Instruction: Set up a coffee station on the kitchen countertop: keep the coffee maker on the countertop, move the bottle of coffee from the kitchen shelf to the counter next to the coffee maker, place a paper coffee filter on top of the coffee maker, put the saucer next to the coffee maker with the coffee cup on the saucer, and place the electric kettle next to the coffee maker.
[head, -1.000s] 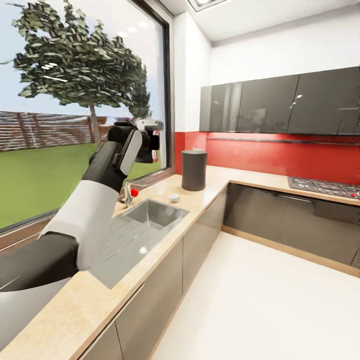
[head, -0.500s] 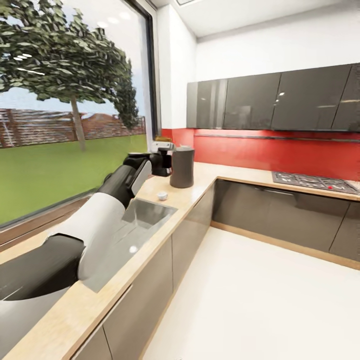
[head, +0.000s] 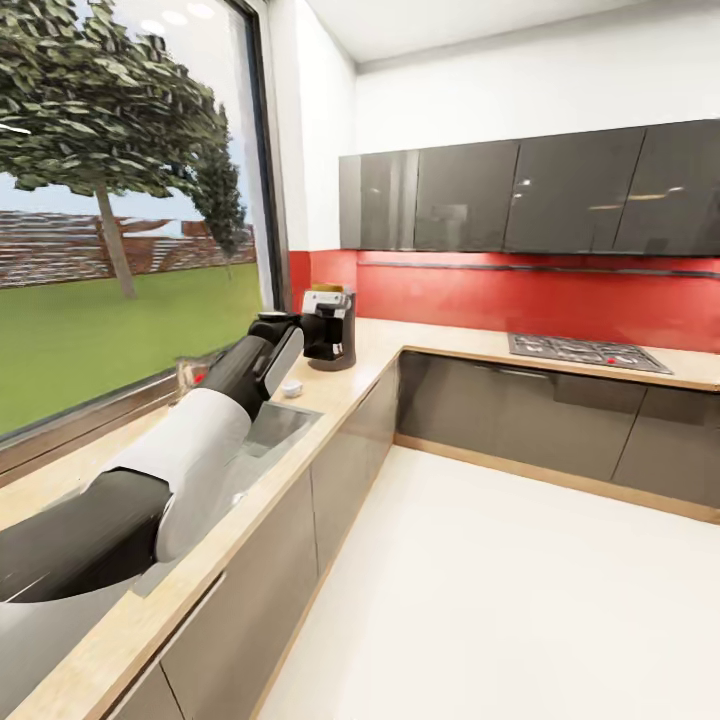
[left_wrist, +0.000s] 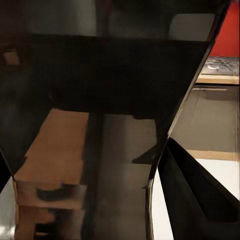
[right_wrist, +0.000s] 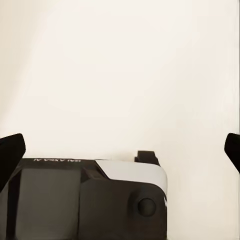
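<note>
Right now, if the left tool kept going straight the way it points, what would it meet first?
Most likely the coffee maker on the kitchen countertop. In the head view the left tool points at it and overlaps it; the left wrist view shows a dark glossy surface very close. Whether they already touch is unclear.

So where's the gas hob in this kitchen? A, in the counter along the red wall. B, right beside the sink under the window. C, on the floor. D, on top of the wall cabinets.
A: the gas hob is set into the countertop run below the red backsplash, away from the sink by the window.
</note>
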